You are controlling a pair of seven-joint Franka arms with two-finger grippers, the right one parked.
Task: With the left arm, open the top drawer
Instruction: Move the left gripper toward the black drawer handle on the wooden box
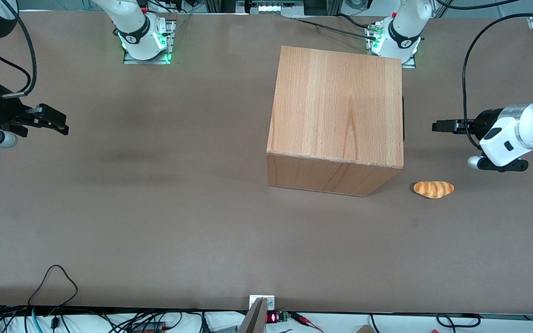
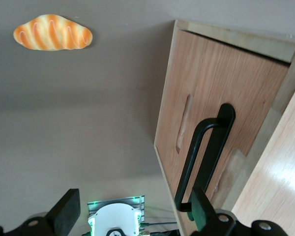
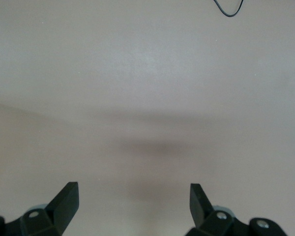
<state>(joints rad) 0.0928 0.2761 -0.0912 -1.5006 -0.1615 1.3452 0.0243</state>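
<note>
The wooden cabinet (image 1: 336, 115) stands mid-table, its front turned toward the working arm's end. The top drawer (image 2: 211, 88) shows as a flat wooden front panel, set in flush with the cabinet frame. Its long black bar handle (image 2: 204, 152) runs along the panel and shows as a dark sliver (image 1: 403, 118) in the front view. My left arm (image 1: 521, 132) reaches level toward that front. Its gripper (image 1: 435, 126) hangs in front of the drawer, a short gap from the handle. The gripper (image 2: 133, 209) is open, holding nothing, and one fingertip (image 2: 201, 206) lines up with the handle's end.
A striped bread roll (image 1: 433, 189) lies on the brown table (image 1: 155, 208) beside the cabinet's front corner, nearer the front camera than my gripper; the same bread roll (image 2: 52, 32) shows in the left wrist view. The left arm's base (image 1: 398, 39) sits close to the cabinet.
</note>
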